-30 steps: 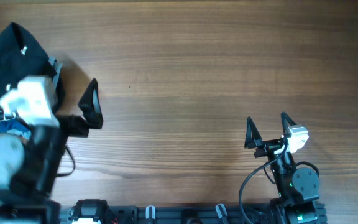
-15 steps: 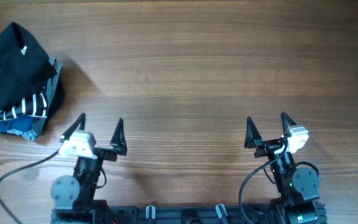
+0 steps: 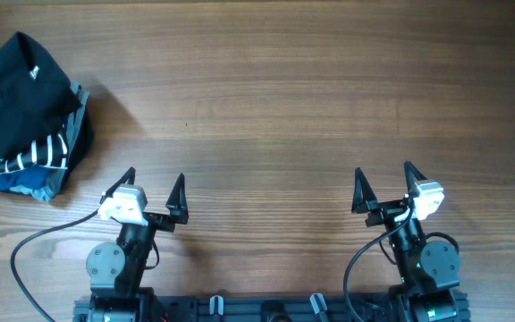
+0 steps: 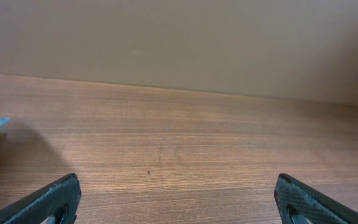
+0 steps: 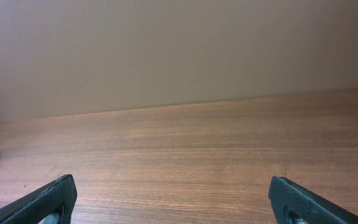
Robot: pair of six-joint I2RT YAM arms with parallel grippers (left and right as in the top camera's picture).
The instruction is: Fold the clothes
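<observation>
The shirt (image 3: 21,80) lay bunched atop a pile (image 3: 16,161) at the table's (image 3: 275,98) far left corner, ahead and left of the left gripper (image 3: 155,174), clearly the nearer arm. It and the right gripper (image 3: 384,170) gaped wide, empty.

black T-shirt (image 3: 14,85): cut by left edge | striped garment (image 3: 21,157), blue garment (image 3: 27,183): mostly buried under it | neck tag (image 3: 34,73): too small to read
</observation>
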